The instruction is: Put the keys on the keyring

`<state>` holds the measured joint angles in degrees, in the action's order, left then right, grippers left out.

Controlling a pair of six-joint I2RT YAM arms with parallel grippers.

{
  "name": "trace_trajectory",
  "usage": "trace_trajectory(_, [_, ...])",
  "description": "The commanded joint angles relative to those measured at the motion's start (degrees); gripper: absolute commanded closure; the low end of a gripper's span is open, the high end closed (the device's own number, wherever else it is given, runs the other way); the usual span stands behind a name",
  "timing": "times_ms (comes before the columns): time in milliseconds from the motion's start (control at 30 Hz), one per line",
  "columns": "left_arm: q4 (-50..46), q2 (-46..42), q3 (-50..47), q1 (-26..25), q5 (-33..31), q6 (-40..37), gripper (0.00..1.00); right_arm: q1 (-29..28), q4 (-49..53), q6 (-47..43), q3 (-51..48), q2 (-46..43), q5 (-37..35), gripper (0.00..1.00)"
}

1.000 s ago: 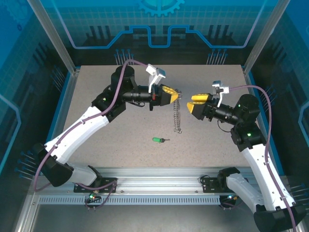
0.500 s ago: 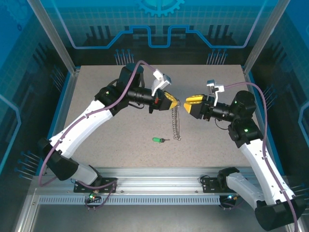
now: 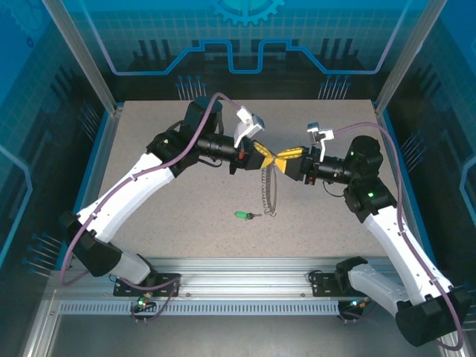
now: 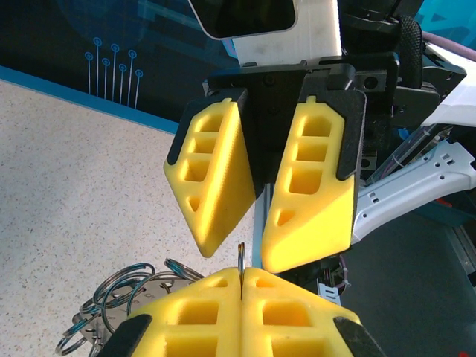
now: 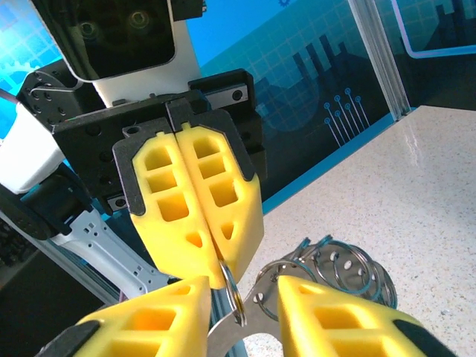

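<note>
One keyring [image 5: 236,301] pinched in left gripper [image 3: 271,159] so right gripper [image 3: 282,158], jaws apart, can grab it. Key [image 3: 242,216] at 6 o'clock

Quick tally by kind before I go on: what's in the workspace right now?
key: 1
keyring: 1
grippers: 2 (left gripper, right gripper)
Total: 4
</note>
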<state>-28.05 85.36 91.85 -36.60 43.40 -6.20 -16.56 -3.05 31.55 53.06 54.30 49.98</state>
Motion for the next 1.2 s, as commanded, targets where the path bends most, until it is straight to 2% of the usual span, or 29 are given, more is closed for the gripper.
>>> trace_trajectory(0, [0.19,0.27,2.62,0.31,2.22,-1.19,1.00,-0.93,-1.88,-0.70,1.78,0.62,-0.15,0.75])
trace_trajectory(67, [0.20,0.46,2.71,0.30,2.25,-1.19,1.00,-1.02,-2.50,-0.48,1.78,0.96,-0.16,0.81])
trace_trajectory(167, [0.65,0.51,2.72,0.30,2.22,-0.80,1.00,-1.18,-3.69,-0.18,1.70,1.50,0.28,0.98])
trace_trajectory(267, [2.49,0.24,2.03,0.30,1.14,0.76,1.00,-1.15,-4.39,-0.52,1.50,1.79,0.34,1.00])
trace_trajectory(367, [6.72,-2.24,-1.08,0.59,-2.80,3.62,0.77,-0.63,-6.12,-0.30,0.80,1.35,-0.60,1.00])
trace_trajectory(433, [12.36,-5.47,-5.58,1.78,-6.00,6.58,0.67,0.21,-8.29,0.87,0.23,1.24,-0.68,1.00])
trace_trajectory(567, [26.97,-12.10,-16.65,4.75,-8.83,16.24,0.59,1.16,-11.90,3.25,-0.62,1.11,-1.17,1.00])
trace_trajectory(700, [40.93,-15.74,-26.00,5.40,-10.25,25.54,0.57,1.35,-16.80,6.21,-1.23,1.29,-2.21,1.00])
trace_trajectory(833, [50.12,-14.60,-29.45,5.15,-9.23,33.12,0.57,1.26,-21.09,9.48,-1.63,1.66,-3.61,1.00])
trace_trajectory(1167, [61.90,-8.13,-29.45,1.54,-8.95,39.07,0.61,0.25,-25.57,13.38,-2.34,2.16,-6.89,1.00])
